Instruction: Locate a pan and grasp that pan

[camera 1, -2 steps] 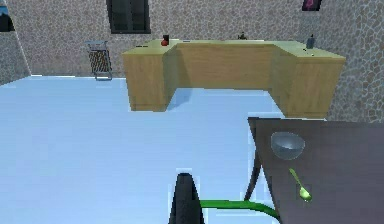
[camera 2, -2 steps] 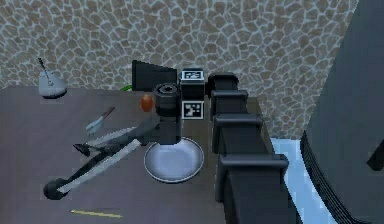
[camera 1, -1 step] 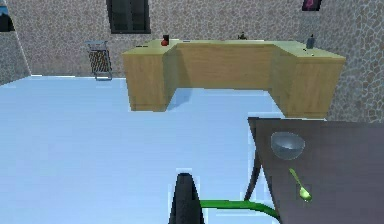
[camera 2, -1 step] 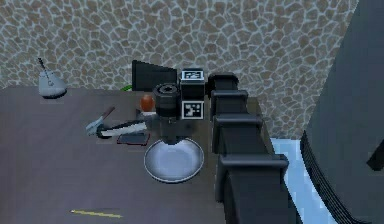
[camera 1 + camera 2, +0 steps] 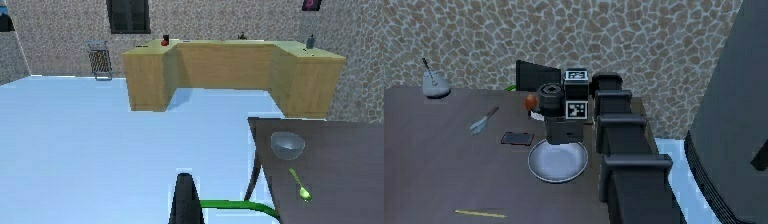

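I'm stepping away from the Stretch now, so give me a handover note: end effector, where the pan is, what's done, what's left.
End effector: out above the dark brown table, next to a small red round thing; cannot tell whether it holds anything.
Pan: the round shallow grey metal pan rests on that table, just below the end effector in the arm side view.
Done: pan located, arm reached out to it.
Left: grasp the pan and lift it clear.

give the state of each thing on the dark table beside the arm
round grey metal pan, lying flat on the dark table, right way up
gripper, cannot tell whether it holds anything
small pale grey cup, upright, a dark stick standing in it
thin yellow pencil, lying flat
grey fork-like utensil, lying flat
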You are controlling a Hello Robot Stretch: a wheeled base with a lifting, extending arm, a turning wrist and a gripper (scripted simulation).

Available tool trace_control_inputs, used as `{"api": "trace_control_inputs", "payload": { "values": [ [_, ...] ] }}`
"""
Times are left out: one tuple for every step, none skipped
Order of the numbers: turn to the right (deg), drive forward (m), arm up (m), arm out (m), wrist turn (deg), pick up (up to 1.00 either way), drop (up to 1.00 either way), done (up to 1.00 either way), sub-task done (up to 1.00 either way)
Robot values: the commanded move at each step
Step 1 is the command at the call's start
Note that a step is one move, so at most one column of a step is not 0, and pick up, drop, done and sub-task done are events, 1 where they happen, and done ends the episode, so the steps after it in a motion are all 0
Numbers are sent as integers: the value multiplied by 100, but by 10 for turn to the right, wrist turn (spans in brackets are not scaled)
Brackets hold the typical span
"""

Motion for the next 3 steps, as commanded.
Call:
{"api": "trace_control_inputs", "payload": {
  "values": [
    [0,0,-28,0,0,0,0,0,0],
    [0,0,0,0,0,100,0,0,0],
    [0,0,10,0,0,0,0,0,0]
  ]
}}
